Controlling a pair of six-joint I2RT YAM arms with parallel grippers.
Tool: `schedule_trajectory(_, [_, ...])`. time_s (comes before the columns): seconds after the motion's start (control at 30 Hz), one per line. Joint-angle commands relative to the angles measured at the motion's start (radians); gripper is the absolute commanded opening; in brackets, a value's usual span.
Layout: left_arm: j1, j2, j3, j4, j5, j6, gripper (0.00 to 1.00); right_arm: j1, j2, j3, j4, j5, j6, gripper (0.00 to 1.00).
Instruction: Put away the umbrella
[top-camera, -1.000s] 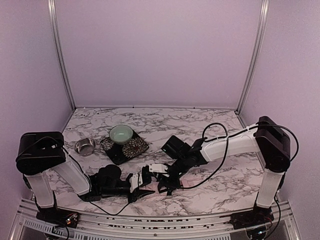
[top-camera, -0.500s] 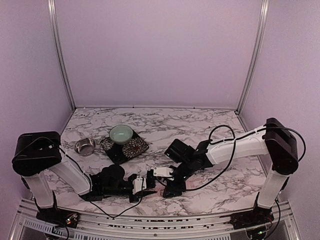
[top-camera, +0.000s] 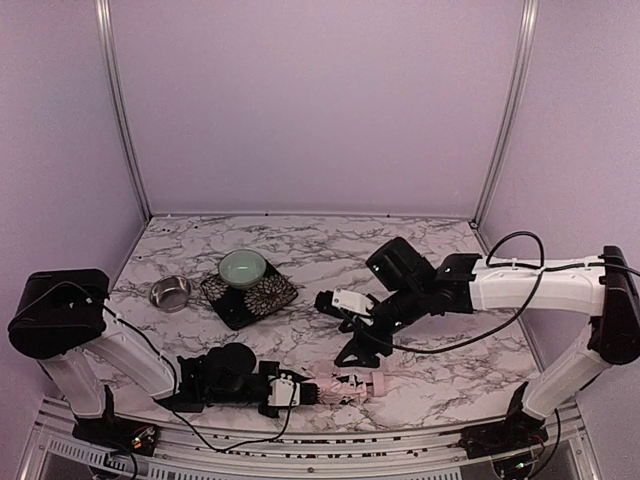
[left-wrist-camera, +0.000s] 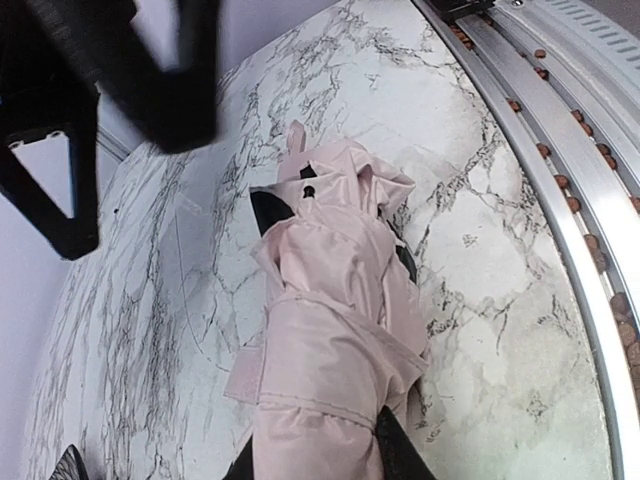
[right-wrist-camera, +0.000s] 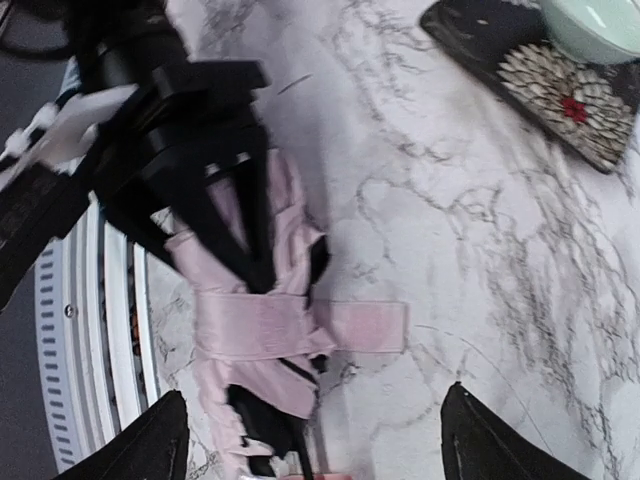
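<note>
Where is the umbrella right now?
Top view: the umbrella lies folded at the near edge of the table, centre, one end in the left tool, the right tool just beyond.

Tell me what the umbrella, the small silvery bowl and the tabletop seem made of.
The umbrella: thin pale pink fabric, matte, creased. The small bowl: likely steel, shiny grey reflections. The tabletop: marble-look, white with grey veins; stone or laminate, unclear.

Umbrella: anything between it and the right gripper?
Nothing visible. The right gripper hangs open above the umbrella, with only air between them. The left gripper is shut on the end nearer the left arm, so only that end is covered.
</note>
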Motion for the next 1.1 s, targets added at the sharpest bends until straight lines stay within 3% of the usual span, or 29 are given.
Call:
schedule_trajectory(0.0, [-0.082, 0.012, -0.039, -0.274, -0.049, 0.102, 0.00, -0.101, -0.001, -0.017, 0.132, 0.050, 0.211, 0.80])
schedule_trajectory(0.2, [-0.170, 0.007, -0.056, -0.297, -0.142, 0.219, 0.00, -0.103, 0.174, 0.041, 0.071, 0.006, 0.296, 0.64])
schedule_trajectory(0.5, [-0.221, 0.006, -0.052, -0.364, -0.108, 0.164, 0.00, -0.077, 0.356, 0.070, 0.061, -0.216, 0.288, 0.61])
schedule_trajectory(0.57, [-0.222, 0.006, -0.054, -0.366, -0.114, 0.156, 0.00, -0.068, 0.389, 0.091, 0.044, -0.272, 0.274, 0.56])
schedule_trajectory(0.67, [-0.222, 0.003, -0.059, -0.368, -0.116, 0.146, 0.00, -0.066, 0.417, 0.098, -0.012, -0.371, 0.246, 0.53])
schedule_trajectory(0.87, [-0.222, 0.005, -0.059, -0.369, -0.123, 0.145, 0.00, -0.062, 0.415, 0.054, -0.128, -0.411, 0.226, 0.52])
schedule_trajectory(1.03, [-0.222, 0.015, -0.056, -0.369, -0.143, 0.152, 0.00, -0.015, 0.438, 0.041, -0.096, -0.487, 0.228, 0.47])
schedule_trajectory(1.07, [-0.222, 0.016, -0.054, -0.369, -0.146, 0.153, 0.00, -0.008, 0.442, 0.045, -0.060, -0.514, 0.245, 0.41])
